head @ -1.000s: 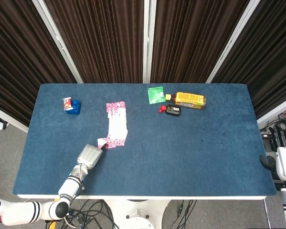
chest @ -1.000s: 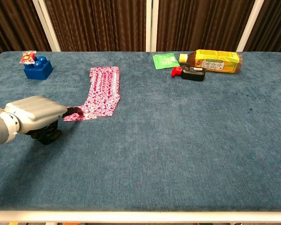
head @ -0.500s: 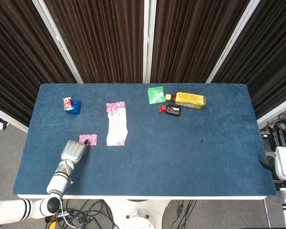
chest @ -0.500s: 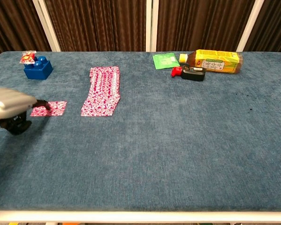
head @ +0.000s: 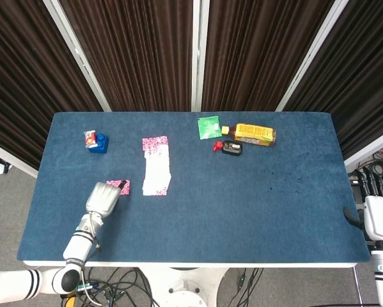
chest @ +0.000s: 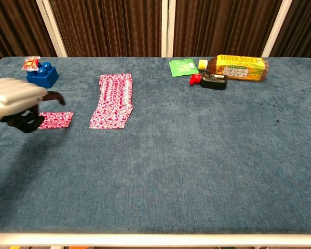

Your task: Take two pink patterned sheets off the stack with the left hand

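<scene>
Over on the left side of the blue tabletop (chest: 197, 155), the left robot hand (chest: 17, 101) hovers above a single pink patterned sheet (chest: 55, 120) lying flat, fingers spread and nothing in its grasp. Just right of that sheet, apart from it, the stack of pink patterned sheets (chest: 113, 99) stretches away toward the far edge. A blue block (chest: 42, 75) with a small red packet (chest: 30, 63) sits at the far left. Far right of centre lie a green packet (chest: 183, 67), a yellow bottle (chest: 235, 67) on its side and a small black-and-red item (chest: 210, 80). The right robot hand (head: 370, 192) shows only at the right edge; it is released.
</scene>
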`<action>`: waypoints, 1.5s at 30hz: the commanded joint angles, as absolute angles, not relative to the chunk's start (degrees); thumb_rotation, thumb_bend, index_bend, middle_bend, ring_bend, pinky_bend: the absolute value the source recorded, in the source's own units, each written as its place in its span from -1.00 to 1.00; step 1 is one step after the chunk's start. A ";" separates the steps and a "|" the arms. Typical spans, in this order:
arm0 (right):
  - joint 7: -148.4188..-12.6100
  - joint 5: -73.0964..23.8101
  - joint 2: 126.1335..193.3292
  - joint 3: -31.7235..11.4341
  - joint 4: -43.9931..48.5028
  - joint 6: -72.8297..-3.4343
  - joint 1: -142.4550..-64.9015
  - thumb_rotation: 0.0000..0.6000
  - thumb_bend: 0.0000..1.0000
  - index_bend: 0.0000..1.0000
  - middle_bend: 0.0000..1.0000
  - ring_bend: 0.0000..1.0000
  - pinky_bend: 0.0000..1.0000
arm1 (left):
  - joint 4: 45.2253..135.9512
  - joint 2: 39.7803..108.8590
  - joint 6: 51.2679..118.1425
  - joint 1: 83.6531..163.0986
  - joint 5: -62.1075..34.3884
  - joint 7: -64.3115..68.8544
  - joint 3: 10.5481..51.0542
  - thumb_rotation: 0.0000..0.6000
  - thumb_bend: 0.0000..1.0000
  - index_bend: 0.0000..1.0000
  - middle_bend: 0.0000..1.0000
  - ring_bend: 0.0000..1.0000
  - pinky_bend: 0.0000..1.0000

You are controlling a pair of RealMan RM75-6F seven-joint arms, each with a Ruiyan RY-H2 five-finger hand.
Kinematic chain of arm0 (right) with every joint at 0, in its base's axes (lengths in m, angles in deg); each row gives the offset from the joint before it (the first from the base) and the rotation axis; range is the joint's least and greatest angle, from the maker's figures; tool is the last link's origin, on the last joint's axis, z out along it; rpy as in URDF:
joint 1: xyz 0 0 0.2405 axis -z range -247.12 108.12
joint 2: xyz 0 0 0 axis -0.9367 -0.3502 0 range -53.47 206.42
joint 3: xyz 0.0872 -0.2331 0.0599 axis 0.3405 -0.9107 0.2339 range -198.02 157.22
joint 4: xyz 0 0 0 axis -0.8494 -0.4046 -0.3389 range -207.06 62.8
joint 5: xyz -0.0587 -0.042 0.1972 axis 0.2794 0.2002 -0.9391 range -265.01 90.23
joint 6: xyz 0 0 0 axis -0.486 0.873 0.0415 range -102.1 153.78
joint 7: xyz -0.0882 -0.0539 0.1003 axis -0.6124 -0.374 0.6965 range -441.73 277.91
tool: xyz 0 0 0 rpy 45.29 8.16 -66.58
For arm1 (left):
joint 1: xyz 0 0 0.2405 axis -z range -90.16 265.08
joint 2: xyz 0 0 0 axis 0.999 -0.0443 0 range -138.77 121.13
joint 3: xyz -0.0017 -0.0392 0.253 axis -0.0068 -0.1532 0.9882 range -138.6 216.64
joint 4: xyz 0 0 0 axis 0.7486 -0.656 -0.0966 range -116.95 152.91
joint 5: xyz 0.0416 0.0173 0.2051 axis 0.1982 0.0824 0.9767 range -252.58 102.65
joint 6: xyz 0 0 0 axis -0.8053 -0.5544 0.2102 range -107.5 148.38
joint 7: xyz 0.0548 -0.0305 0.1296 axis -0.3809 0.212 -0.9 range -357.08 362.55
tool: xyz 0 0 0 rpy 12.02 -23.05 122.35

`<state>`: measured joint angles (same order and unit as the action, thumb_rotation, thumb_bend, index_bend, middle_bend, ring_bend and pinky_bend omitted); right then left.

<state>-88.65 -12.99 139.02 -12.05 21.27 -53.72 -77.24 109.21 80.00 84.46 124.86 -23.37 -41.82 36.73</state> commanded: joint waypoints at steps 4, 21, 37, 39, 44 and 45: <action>-88.25 -13.12 138.96 -11.97 21.11 -53.78 -77.18 1.00 -0.58 -1.00 -1.00 -1.00 -1.00 | 108.06 85.49 83.61 126.90 -20.56 -41.96 36.10 1.00 0.18 -0.71 0.79 0.77 0.78; -85.18 -13.55 137.97 -11.86 19.54 -54.18 -76.18 1.00 -0.58 -1.00 -1.00 -1.00 -1.00 | 98.75 93.17 79.62 131.78 -28.72 -48.30 33.72 1.00 0.19 -0.78 0.79 0.77 0.77; -85.64 -13.23 138.49 -12.04 19.39 -53.82 -76.42 1.00 -0.58 -1.00 -1.00 -1.00 -1.00 | 101.18 91.61 78.94 132.51 -34.47 -52.45 35.61 1.00 0.19 -0.78 0.80 0.77 0.77; -85.60 -13.26 138.45 -12.03 19.29 -53.88 -76.36 1.00 -0.58 -1.00 -1.00 -1.00 -1.00 | 102.03 91.40 78.91 132.78 -35.35 -53.01 35.71 1.00 0.19 -0.77 0.80 0.77 0.77; -85.25 -13.11 138.28 -11.96 19.32 -54.08 -76.27 1.00 -0.58 -1.00 -1.00 -1.00 -1.00 | 105.48 90.40 79.48 132.59 -33.94 -52.00 36.82 1.00 0.19 -0.77 0.79 0.77 0.77; -85.22 -13.07 138.26 -11.96 19.35 -54.10 -76.26 1.00 -0.58 -1.00 -1.00 -1.00 -1.00 | 106.12 90.20 79.72 132.45 -33.42 -51.79 37.18 1.00 0.19 -0.77 0.79 0.77 0.76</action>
<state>-85.22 -13.06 138.26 -11.96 19.35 -54.10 -76.26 105.21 90.64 79.38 132.62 -34.16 -52.25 36.60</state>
